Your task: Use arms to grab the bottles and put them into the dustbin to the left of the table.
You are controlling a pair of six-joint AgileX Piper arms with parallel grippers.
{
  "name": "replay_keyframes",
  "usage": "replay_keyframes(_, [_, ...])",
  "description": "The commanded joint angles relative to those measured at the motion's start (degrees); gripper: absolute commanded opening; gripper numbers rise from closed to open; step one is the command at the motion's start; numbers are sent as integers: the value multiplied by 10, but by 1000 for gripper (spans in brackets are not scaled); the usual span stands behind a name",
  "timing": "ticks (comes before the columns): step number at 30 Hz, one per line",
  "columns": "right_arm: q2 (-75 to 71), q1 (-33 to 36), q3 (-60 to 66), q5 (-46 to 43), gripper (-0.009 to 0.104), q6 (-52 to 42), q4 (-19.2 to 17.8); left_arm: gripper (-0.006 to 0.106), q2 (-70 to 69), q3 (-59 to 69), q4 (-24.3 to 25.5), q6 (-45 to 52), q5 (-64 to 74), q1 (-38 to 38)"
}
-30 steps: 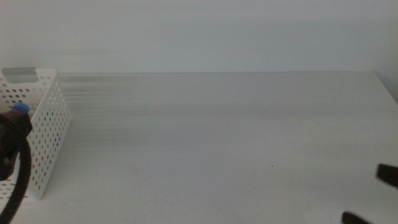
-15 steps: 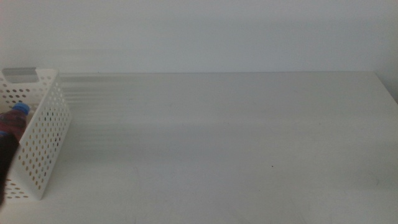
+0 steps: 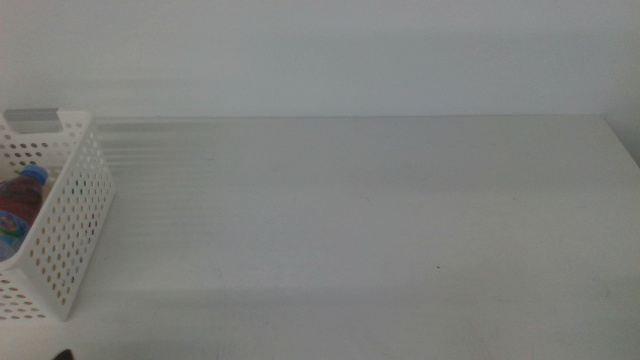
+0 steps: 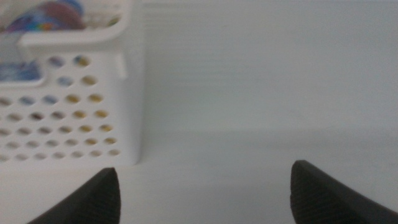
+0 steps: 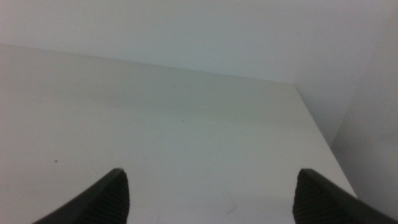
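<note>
Bottles lay inside the dustbin at the left edge of the table.

In the middle view, a blue cap and a red-and-blue label showed above the rim of the white perforated dustbin; the individual containers could not be separated clearly. The left wrist view showed the same dustbin from its outer side, with coloured contents visible over the rim and through the holes. The left gripper was held just beside the dustbin wall, over bare tabletop, its jaws set wide apart and holding nothing. The right gripper was held over the table toward its far right corner, jaws likewise spread wide and empty. Only a dark gripper tip appeared in the middle view, at the bottom left.
</note>
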Motion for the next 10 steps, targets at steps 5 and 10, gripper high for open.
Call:
replay_keyframes(5, [-16,-4,-3,-32,77,-5,0,90,-24,3,-7,-8,-28,41])
replay_keyframes(10, [-16,-4,-3,-32,77,-5,-1,90,-24,3,-7,-8,-28,43])
